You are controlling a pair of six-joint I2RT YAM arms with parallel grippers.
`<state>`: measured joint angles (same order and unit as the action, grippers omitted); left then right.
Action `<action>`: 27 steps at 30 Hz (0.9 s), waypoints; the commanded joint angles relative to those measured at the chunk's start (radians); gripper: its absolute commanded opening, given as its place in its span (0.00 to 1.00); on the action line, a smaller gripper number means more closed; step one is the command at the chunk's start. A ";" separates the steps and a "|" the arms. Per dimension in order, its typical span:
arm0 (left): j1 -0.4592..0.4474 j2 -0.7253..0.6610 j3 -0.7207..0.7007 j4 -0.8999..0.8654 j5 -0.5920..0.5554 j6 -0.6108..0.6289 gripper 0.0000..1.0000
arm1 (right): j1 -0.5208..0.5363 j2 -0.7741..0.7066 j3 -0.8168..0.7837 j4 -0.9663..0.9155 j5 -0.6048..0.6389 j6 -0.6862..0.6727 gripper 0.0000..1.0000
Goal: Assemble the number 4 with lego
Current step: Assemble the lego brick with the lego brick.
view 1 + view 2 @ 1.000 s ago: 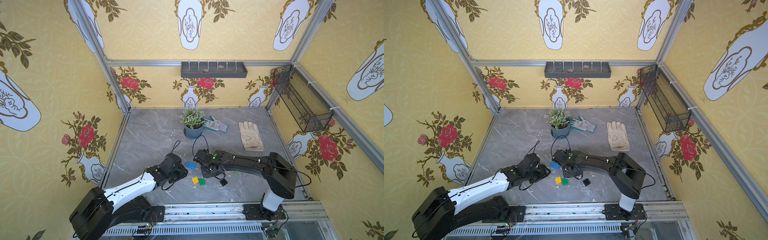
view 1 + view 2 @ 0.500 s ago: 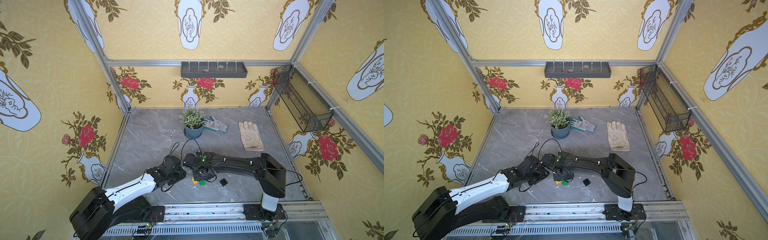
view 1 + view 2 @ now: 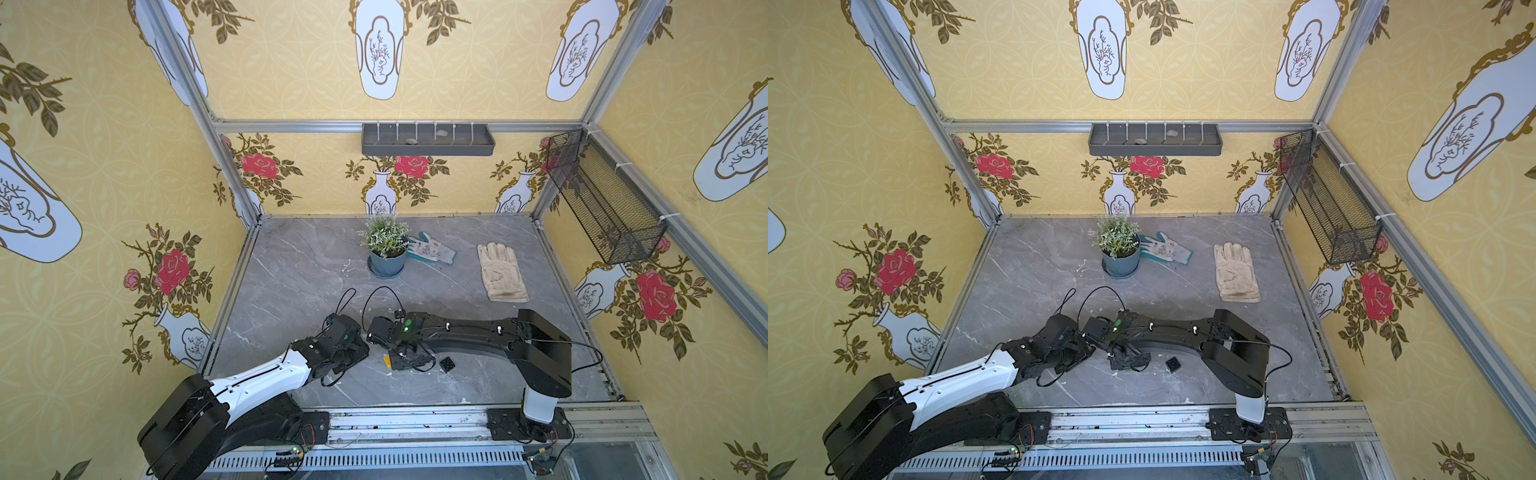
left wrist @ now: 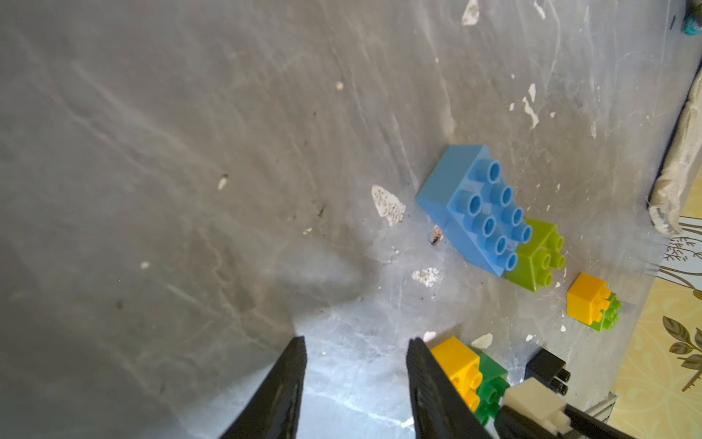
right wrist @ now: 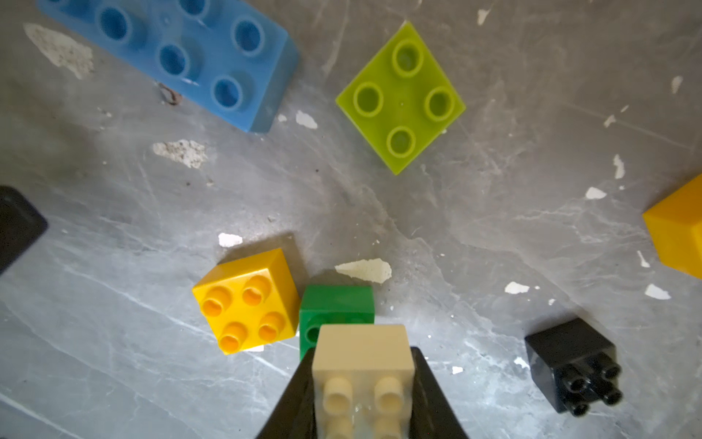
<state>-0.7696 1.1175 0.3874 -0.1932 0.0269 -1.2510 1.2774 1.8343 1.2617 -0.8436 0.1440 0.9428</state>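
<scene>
In the right wrist view my right gripper (image 5: 361,357) is shut on a white lego brick (image 5: 362,365), just above a dark green brick (image 5: 336,309) that sits beside a yellow one (image 5: 247,300). A long blue brick (image 5: 182,49), a lime brick (image 5: 400,95) and a black brick (image 5: 573,365) lie apart on the table. My left gripper (image 4: 357,340) is open and empty over bare table, one finger (image 4: 429,387) next to the yellow brick (image 4: 456,361). A yellow brick joined to a lime one (image 4: 588,300) lies further off. The number 4 is out of view.
In both top views the two wrists nearly meet near the front, left gripper (image 3: 359,347) beside right gripper (image 3: 409,360), with the black brick (image 3: 447,364) to their right. At the back stand a potted plant (image 3: 386,249) and two gloves (image 3: 500,272).
My right arm has swung left with the white brick, ending over the yellow and green bricks and close to my left gripper. The left arm has barely moved.
</scene>
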 commanded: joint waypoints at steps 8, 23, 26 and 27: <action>0.001 0.032 -0.004 0.038 0.005 -0.007 0.47 | 0.007 -0.027 -0.020 0.049 0.029 0.010 0.13; 0.001 0.026 -0.020 0.040 0.008 -0.016 0.47 | 0.009 -0.004 -0.024 0.074 0.012 0.017 0.13; 0.001 0.021 -0.023 0.039 0.009 -0.016 0.47 | 0.008 0.004 -0.029 0.084 0.008 0.019 0.12; 0.001 0.019 -0.023 0.038 0.007 -0.016 0.47 | 0.009 0.006 -0.031 0.086 0.006 0.022 0.12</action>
<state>-0.7696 1.1397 0.3729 -0.1421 0.0341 -1.2648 1.2839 1.8313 1.2366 -0.7742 0.1513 0.9478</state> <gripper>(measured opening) 0.467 0.326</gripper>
